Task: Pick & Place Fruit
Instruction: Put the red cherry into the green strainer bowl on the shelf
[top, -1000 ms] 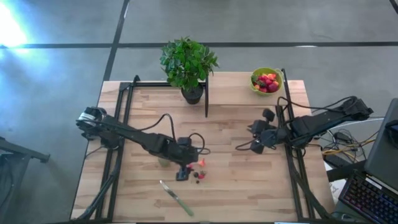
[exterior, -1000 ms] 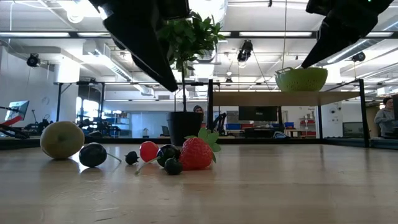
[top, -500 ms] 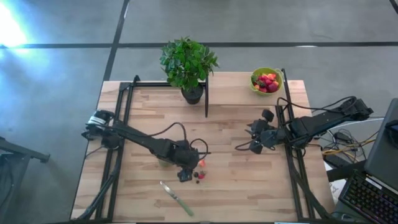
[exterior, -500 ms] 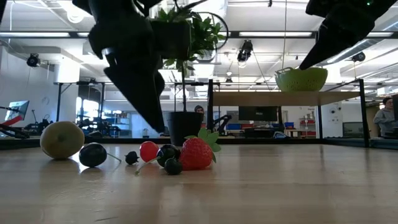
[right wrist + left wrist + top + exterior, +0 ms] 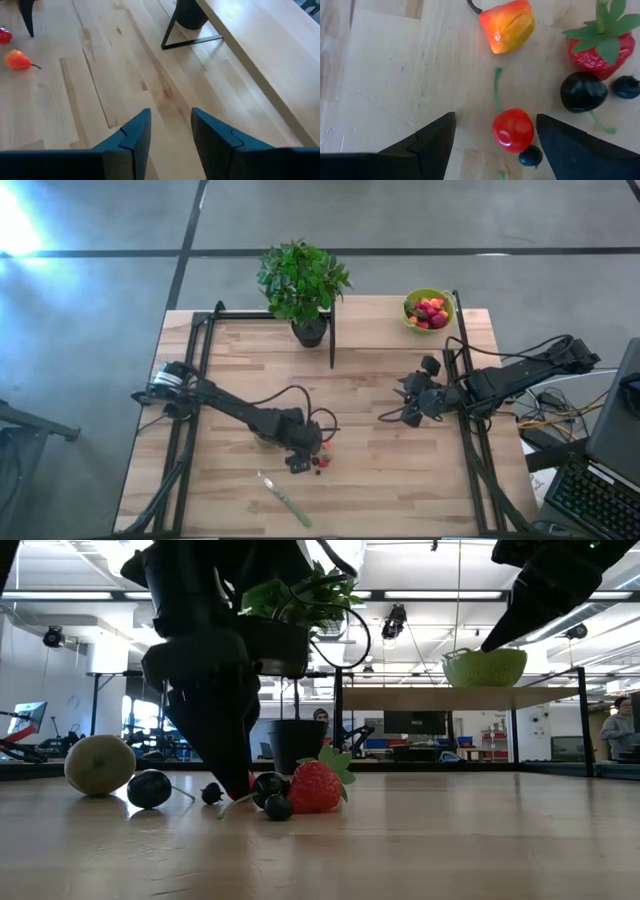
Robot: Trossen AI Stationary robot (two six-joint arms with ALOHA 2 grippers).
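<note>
Loose fruit lies on the table's near middle: a red cherry [image 5: 513, 129], an orange-red fruit [image 5: 507, 26], a strawberry [image 5: 600, 47], dark berries [image 5: 583, 91], and farther left a dull-green ball [image 5: 100, 764]. My left gripper [image 5: 495, 145] is open and low over the cluster [image 5: 320, 461], pointing steeply down, one finger on each side of the cherry and apart from it. My right gripper [image 5: 170, 120] hangs open above the table's right side [image 5: 410, 405] with nothing between its fingers.
A lime-green bowl [image 5: 428, 310] holding red fruit stands at the far right. A potted plant [image 5: 303, 285] stands at the far middle, beside a black upright frame [image 5: 332, 330]. A green-handled knife [image 5: 285, 498] lies near the front edge.
My left gripper has come down toward the fruit cluster, rolling a little, until its fingertips are near the table around the cherry. It has stayed open. The fruit has not moved.
</note>
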